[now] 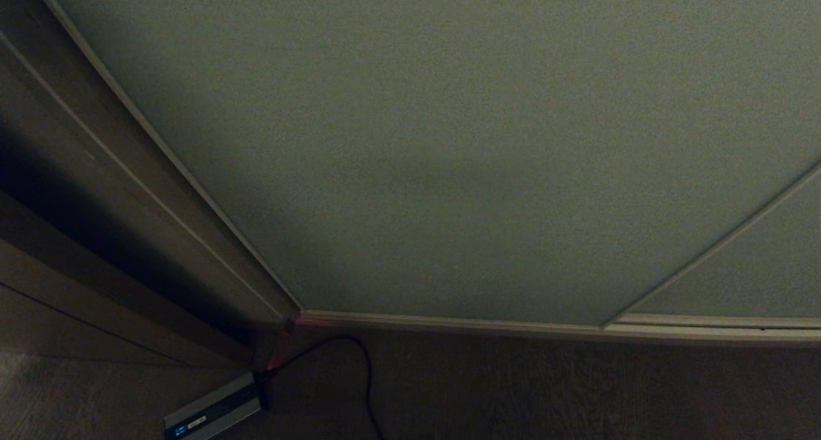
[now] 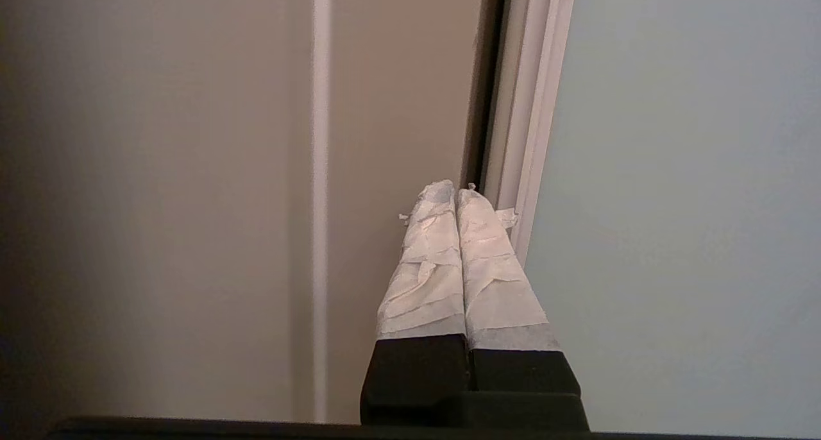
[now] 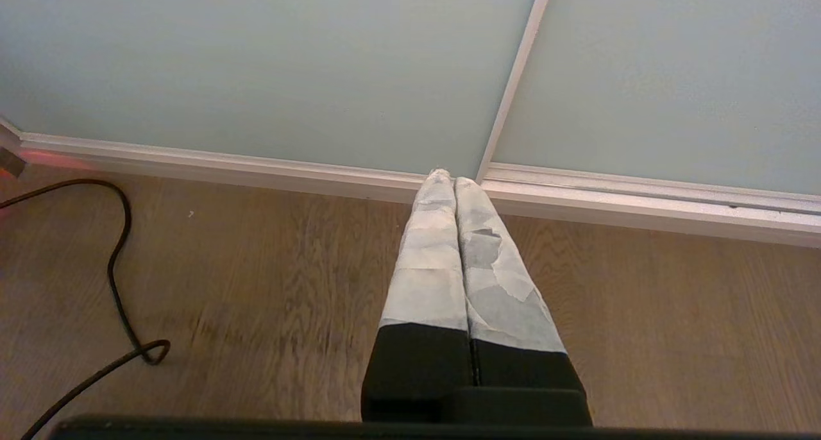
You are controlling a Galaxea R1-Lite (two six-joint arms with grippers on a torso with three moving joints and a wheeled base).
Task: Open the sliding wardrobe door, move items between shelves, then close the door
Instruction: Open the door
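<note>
Two matte grey-green panels: the sliding wardrobe door (image 1: pixel 449 138), thin off-white rim, fills the wardrobe front down to the wood-grain floor (image 3: pixel 256 286). Left gripper (image 2: pixel 457 193), tape-wrapped fingers pressed together, empty, beside the door's rimmed edge. Right gripper (image 3: pixel 448 176), likewise closed, over the floor. Black cable (image 3: pixel 118 260) looped near the door's bottom rail.
</note>
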